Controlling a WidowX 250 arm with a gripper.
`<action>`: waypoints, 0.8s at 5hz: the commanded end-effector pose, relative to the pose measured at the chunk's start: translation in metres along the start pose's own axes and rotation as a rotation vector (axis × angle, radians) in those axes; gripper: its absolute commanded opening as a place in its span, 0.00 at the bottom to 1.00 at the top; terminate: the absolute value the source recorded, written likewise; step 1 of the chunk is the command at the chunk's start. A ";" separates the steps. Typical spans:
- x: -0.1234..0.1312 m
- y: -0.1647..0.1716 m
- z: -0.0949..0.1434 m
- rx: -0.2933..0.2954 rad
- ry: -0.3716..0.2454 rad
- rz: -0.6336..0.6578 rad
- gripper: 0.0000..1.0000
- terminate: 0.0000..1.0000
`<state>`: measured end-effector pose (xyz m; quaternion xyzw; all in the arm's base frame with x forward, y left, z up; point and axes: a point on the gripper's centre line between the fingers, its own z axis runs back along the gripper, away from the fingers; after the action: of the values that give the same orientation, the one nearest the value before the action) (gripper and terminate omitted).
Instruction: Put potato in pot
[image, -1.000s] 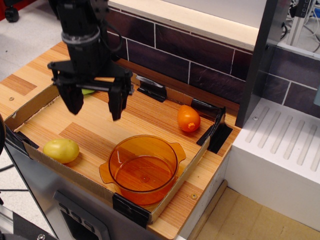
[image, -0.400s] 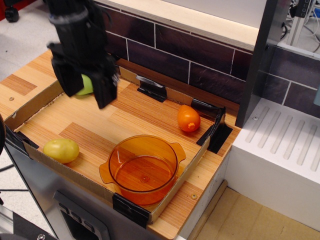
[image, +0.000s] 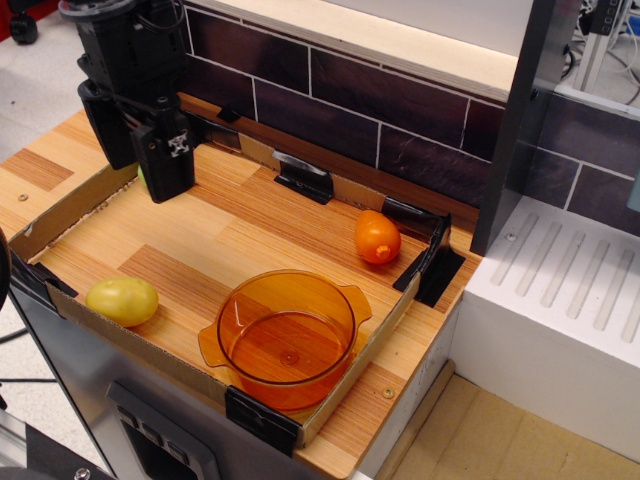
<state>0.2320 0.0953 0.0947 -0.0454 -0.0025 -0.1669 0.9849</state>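
Wood-grain counter (image: 260, 235) with a low cardboard rim sits below dark tiles. At its near left edge lies the potato (image: 122, 300), well apart from the pot (image: 288, 336); it looks light, hard, smooth, best pinched across its short middle. Gripper (image: 150, 165) hangs far left; whether its jaws are parted I cannot tell.
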 end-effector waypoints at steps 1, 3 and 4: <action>0.005 0.008 -0.007 0.061 0.050 -0.152 1.00 0.00; -0.007 -0.002 -0.033 0.064 -0.026 -0.272 1.00 0.00; -0.009 0.000 -0.040 0.039 -0.007 -0.295 1.00 0.00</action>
<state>0.2174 0.0927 0.0492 -0.0344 -0.0071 -0.3092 0.9503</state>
